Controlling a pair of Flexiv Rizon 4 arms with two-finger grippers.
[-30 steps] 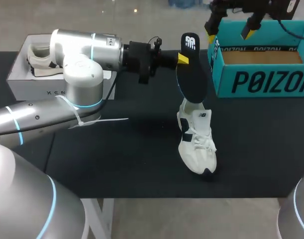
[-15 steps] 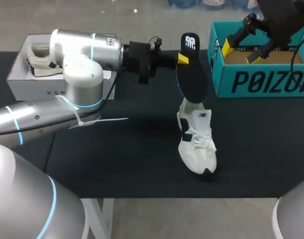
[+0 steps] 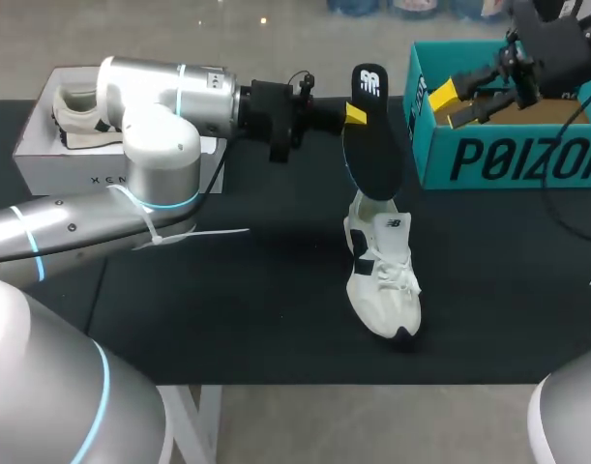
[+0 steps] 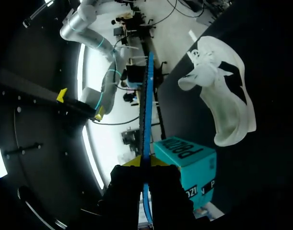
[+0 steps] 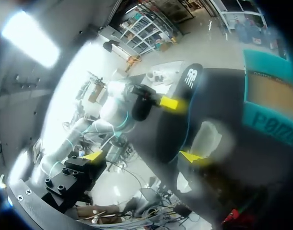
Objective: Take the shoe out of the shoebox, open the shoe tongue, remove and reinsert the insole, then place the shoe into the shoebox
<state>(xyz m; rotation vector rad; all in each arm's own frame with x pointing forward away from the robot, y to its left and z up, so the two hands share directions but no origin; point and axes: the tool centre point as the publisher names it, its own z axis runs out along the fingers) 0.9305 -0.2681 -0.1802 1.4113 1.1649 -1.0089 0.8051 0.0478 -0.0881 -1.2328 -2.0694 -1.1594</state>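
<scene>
My left gripper (image 3: pixel 354 114) is shut on a black insole (image 3: pixel 374 140) and holds it upright, its lower end at the heel opening of the white shoe (image 3: pixel 382 275), which lies on the black table. In the left wrist view the insole (image 4: pixel 146 110) shows edge-on between the fingers of that gripper (image 4: pixel 145 164), with the shoe (image 4: pixel 223 100) beyond. Above the near left corner of the teal shoebox (image 3: pixel 513 159), my right gripper (image 3: pixel 452 106) hangs open and holds nothing. In its own view the right gripper (image 5: pixel 142 156) faces the insole (image 5: pixel 180 115) and the shoe (image 5: pixel 204 139).
A white box (image 3: pixel 44 155) with another pale shoe (image 3: pixel 77 116) in it stands at the table's back left, behind my left arm. The teal shoebox's cardboard floor (image 3: pixel 551 111) shows bare. The table's front edge runs just below the white shoe.
My right gripper has swung from above the shoebox's back left corner down and to the right, turning to lie sideways over the box. The left arm and insole have not moved.
</scene>
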